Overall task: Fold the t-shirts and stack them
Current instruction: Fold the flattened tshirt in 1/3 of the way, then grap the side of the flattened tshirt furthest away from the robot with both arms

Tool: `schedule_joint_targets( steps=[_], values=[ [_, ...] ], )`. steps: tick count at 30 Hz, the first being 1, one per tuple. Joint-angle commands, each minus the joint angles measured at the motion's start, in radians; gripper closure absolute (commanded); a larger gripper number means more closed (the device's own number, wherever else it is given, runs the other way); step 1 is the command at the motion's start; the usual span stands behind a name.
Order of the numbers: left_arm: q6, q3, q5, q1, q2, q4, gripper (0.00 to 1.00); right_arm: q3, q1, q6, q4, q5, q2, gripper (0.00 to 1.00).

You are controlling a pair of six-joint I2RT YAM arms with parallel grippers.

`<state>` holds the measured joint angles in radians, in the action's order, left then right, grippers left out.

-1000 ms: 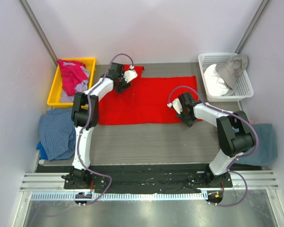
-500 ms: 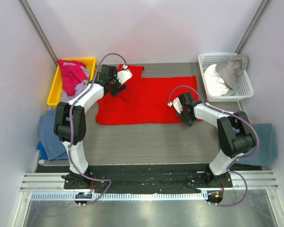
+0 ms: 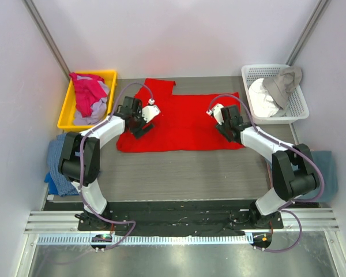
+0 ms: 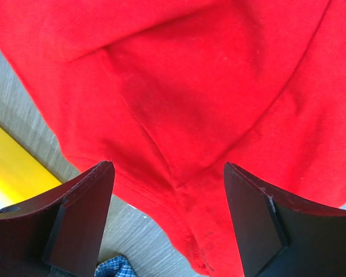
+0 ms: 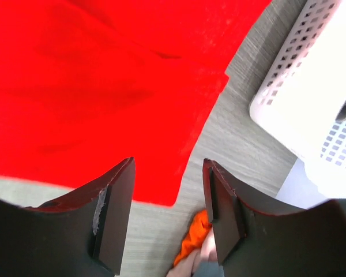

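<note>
Left wrist view: the left gripper [image 4: 167,170] was seen with its fingers spread wide and nothing between them, hung over the edge of the red t-shirt [image 4: 207,86]. In the right wrist view the right gripper [image 5: 168,164] was likewise found parted and empty above the shirt's right corner. The shirt was laid across the table [image 3: 184,167] and was judged folded in half lengthwise, and pink garments [image 3: 87,92] were left in the yellow bin [image 3: 62,120]. Whether the blue cloth [image 3: 69,161] alongside was a finished stack could not be told.
</note>
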<state>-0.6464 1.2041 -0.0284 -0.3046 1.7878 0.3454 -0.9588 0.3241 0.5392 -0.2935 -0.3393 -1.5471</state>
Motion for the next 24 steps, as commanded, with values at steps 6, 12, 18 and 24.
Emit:
schedule_joint_targets(
  steps=[6, 12, 18, 24],
  values=[
    [0.014, -0.001, -0.007, -0.007, -0.005, -0.020, 0.18, 0.005, -0.017, 0.027, 0.168, -0.023, -0.157, 0.42],
    [-0.002, -0.024, 0.012, -0.005, 0.021, -0.020, 0.18, 0.012, -0.045, 0.050, 0.180, 0.000, -0.222, 0.43],
    [-0.035, -0.041, 0.061, -0.016, 0.035, 0.009, 0.18, 0.057, -0.051, 0.065, 0.152, 0.020, -0.214, 0.43],
    [-0.085, -0.054, 0.131, -0.030, 0.062, 0.067, 0.19, 0.071, -0.051, 0.061, 0.042, 0.080, -0.180, 0.44]
  ],
)
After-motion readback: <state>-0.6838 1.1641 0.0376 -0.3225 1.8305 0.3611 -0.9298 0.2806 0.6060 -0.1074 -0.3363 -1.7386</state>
